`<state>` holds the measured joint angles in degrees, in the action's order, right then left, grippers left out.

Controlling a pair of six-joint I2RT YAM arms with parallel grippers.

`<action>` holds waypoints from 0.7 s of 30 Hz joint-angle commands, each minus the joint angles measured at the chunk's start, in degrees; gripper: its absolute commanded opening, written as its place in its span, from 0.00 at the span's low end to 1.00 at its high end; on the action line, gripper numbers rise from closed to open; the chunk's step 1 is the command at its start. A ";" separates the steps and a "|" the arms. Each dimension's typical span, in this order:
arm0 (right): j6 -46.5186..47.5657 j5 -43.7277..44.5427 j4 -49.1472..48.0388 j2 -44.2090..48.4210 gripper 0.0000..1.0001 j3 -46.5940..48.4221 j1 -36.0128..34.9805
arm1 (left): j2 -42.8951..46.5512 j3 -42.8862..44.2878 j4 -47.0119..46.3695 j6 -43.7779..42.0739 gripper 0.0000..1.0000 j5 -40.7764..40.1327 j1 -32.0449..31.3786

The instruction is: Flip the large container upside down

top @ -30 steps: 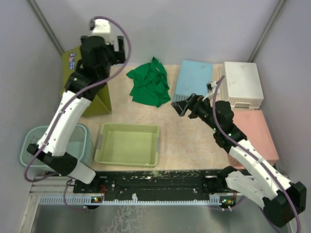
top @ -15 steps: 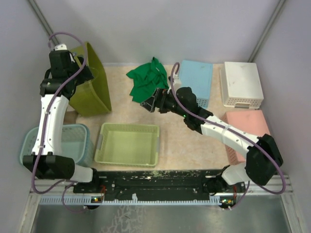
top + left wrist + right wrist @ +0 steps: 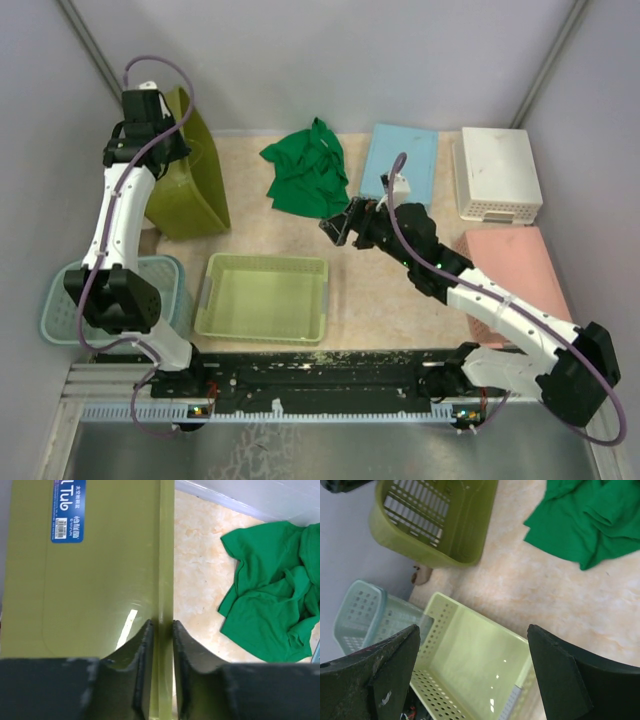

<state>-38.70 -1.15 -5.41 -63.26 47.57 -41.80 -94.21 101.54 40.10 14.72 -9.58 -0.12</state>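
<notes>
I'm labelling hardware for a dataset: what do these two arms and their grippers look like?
The left arm and right arm have white shells, black joints and looping purple cables. The left gripper and right gripper have dark, scuffed fingers.

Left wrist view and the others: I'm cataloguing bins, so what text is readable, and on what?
"L Tub": blue sticker on the large container; the sticker runs off the frame's top.
Smaller print and barcode on that sticker: too small to read.
Elsewhere: none legible.
</notes>
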 commanded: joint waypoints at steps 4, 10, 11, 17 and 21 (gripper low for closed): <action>3.16 7.83 6.36 5.15 0.88 -1.99 0.00 | -1.98 1.54 -0.42 -4.19 0.11 2.95 -0.10; 3.79 10.23 7.79 6.95 0.89 -2.66 -0.03 | -4.21 2.44 -0.31 -6.25 0.00 3.17 -2.91; 3.76 10.39 7.98 6.97 0.89 -2.66 -0.03 | -4.63 2.75 -0.20 -6.85 0.00 2.11 -3.99; 3.32 10.35 8.72 7.14 0.89 -3.25 -0.03 | -9.20 6.33 1.72 -11.56 0.00 -7.06 -12.33; 3.19 11.11 9.24 7.90 0.89 -3.86 -0.03 | -13.61 9.29 3.85 -11.56 0.00 -9.19 -16.68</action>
<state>-36.03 8.29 4.47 -57.54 43.90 -41.78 -102.48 109.36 38.48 6.15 -14.66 -13.39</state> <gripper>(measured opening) 0.887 0.014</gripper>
